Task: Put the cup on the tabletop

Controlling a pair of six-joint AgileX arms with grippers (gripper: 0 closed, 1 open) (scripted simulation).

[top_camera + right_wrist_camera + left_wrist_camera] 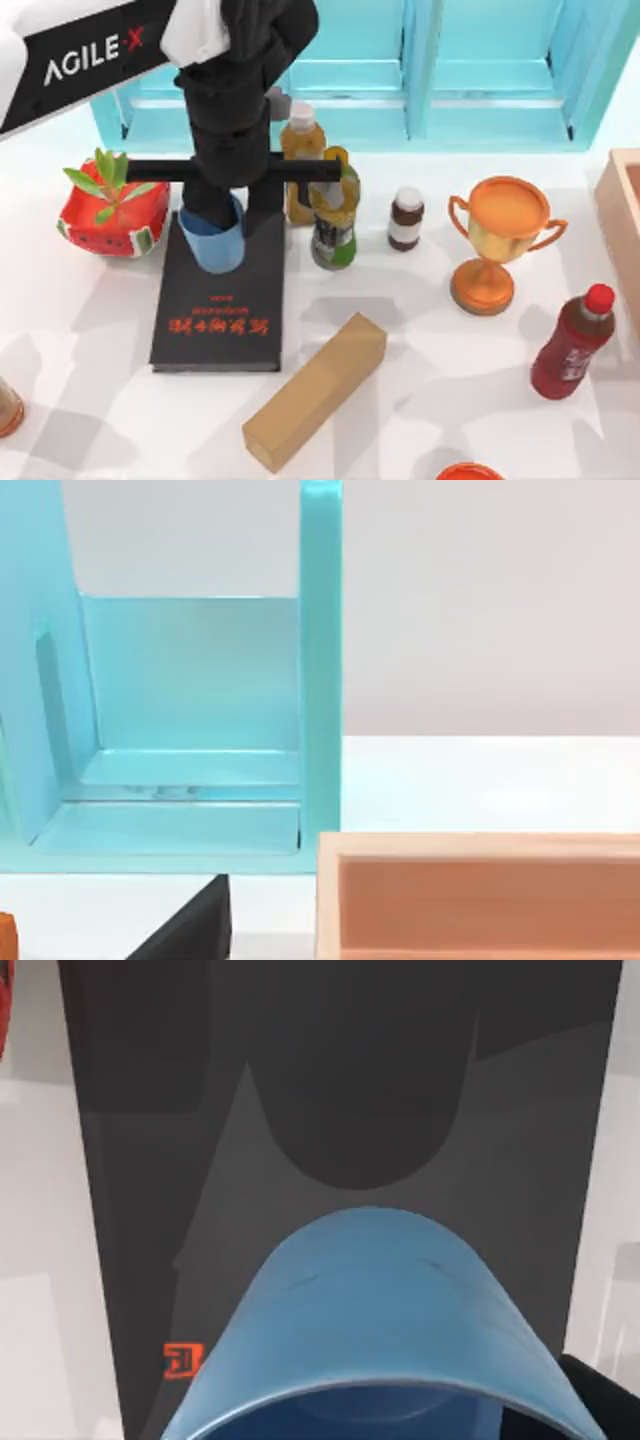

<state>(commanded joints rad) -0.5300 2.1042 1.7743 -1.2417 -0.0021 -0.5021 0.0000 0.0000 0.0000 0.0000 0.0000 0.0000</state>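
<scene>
The light-blue cup [213, 243] hangs just above the far end of a black book with red lettering [220, 320], which lies on the white tabletop [420, 330]. My left gripper [212, 222] comes down from above and is shut on the cup at its rim. In the left wrist view the cup [370, 1310] sits close under the camera, and its shadow falls on the book [130, 1160] below it. The fingers themselves are mostly hidden by the arm and the cup.
A watermelon-pattern planter [112, 212] stands left of the book. To its right are two bottles [333, 215], a small brown bottle [405, 218], a gold trophy [495, 240], a red bottle [572, 342] and a cardboard box [315, 390]. A teal cabinet [190, 730] and a wooden box [480, 895] lie at the back right.
</scene>
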